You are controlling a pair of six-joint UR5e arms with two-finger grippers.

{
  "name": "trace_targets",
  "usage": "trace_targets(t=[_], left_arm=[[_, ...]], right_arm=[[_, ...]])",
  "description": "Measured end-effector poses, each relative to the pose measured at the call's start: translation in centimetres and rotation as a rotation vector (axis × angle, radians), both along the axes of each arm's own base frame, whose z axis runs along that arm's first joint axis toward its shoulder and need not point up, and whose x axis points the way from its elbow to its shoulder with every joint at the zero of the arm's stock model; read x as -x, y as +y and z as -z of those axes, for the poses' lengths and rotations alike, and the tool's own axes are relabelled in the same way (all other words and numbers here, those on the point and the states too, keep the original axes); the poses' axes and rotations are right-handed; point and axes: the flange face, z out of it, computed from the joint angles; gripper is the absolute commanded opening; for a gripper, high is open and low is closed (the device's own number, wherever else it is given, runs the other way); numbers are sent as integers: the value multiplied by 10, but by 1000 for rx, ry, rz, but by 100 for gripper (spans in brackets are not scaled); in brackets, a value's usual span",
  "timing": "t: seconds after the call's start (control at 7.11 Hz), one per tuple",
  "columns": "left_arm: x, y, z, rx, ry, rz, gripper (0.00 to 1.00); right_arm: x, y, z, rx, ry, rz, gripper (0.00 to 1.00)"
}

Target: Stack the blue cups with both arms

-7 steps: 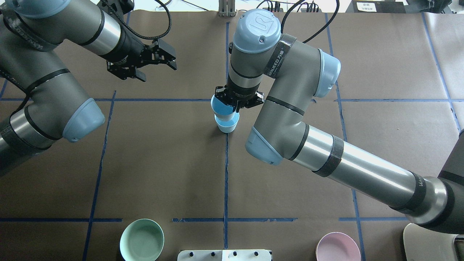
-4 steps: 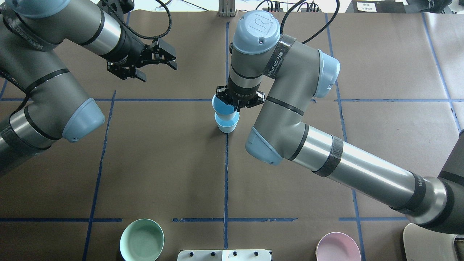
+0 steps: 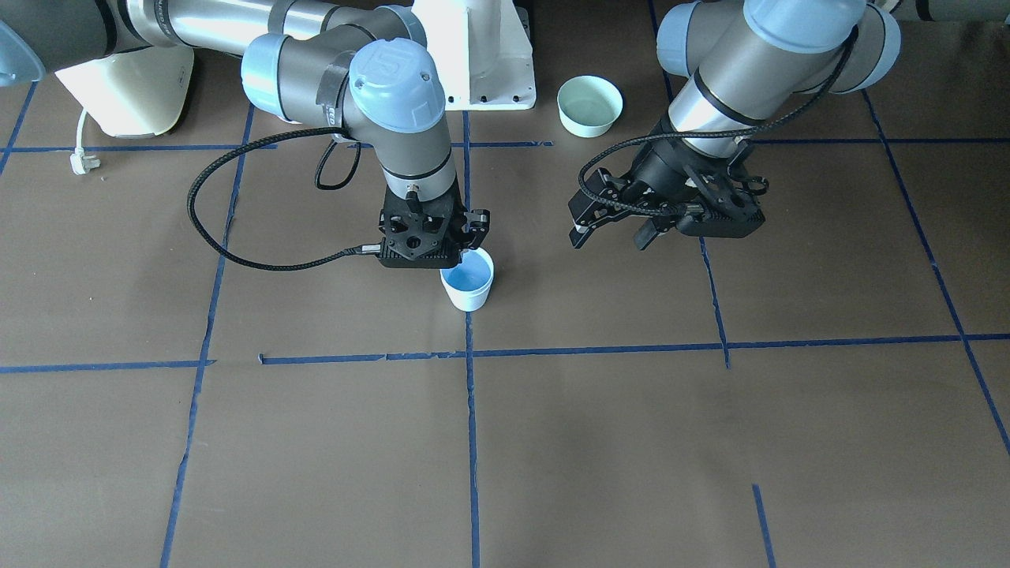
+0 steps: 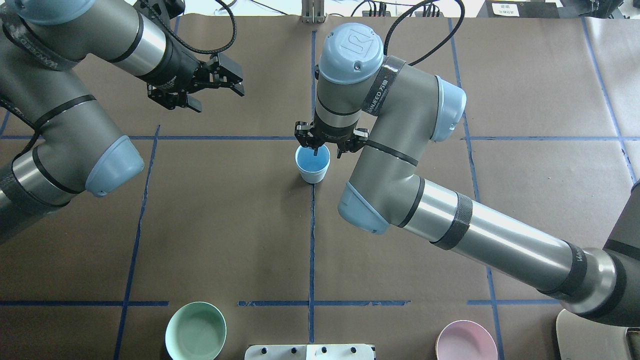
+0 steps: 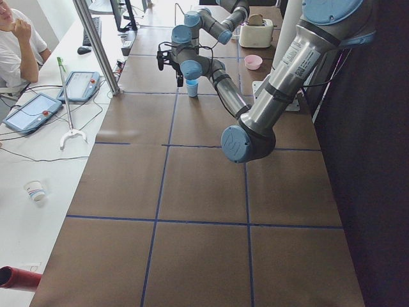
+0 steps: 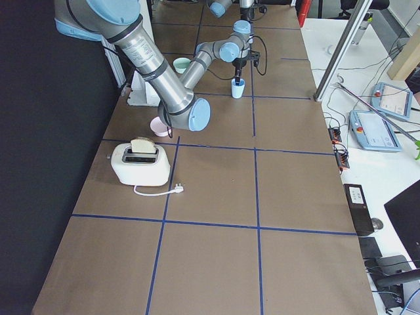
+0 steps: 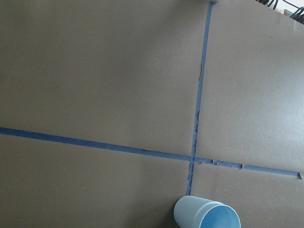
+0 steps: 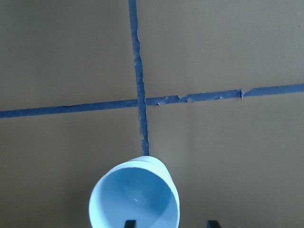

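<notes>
The blue cups stand nested and upright just beside the tape crossing. The right gripper hangs over them, jaws spread, one fingertip inside the rim, one outside. The left gripper, spread and empty, is well away from the crossing

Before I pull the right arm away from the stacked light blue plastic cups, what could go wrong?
One finger of the right end effector hangs inside the rim of the nested light blue plastic cups, the other outside; any sideways drift while lifting could hook the wall and tip the stack.
</notes>
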Motion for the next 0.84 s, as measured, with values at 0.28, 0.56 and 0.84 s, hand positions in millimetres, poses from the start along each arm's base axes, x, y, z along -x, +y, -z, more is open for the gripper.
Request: trace_targets(t=[0.28, 0.56, 0.84], left_arm=[[6, 0, -36, -20, -49, -27, 100], [41, -4, -103, -110, -146, -82, 100], [107, -9, -188, -214, -256, -166, 100]], right_arm=[[-72, -12, -29, -2, -36, -17, 100], [-179, -33, -106, -78, -15, 40, 100], [-286, -56, -192, -152, 19, 127, 100]])
